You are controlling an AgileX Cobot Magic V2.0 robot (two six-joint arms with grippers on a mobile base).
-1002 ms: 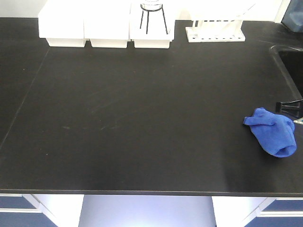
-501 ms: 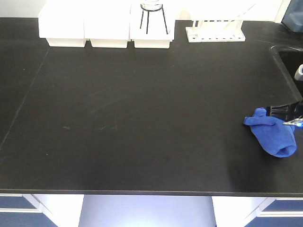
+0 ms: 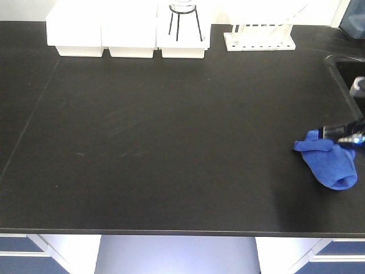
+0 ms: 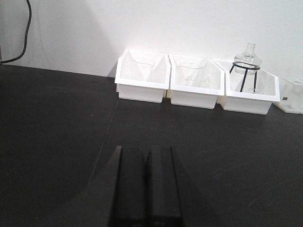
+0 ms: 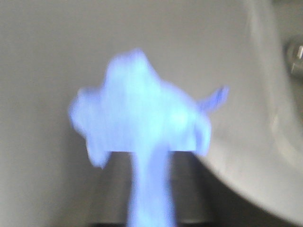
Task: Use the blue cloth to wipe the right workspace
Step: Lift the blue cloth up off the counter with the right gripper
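- Front: one cloth (image 3: 328, 165) lies on the surface (image 3: 171, 142), near right. The right gripper (image 3: 342, 136) is above its far end, beside the sink (image 3: 349, 71). Three bins (image 3: 128, 34), one flask (image 3: 183, 11) and one rack (image 3: 259, 37) stand far.
- Left wrist: left gripper (image 4: 147, 151) jaws closed together, empty.
- Right wrist: blurred. Jaws near-closed, with a strip of cloth visible between them. Advise a firm pinch, cloth pressed flat, strokes kept off the sink.

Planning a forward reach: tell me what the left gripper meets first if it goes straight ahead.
Open black countertop lies ahead of the left gripper; first obstacle is probably the leftmost white bin.
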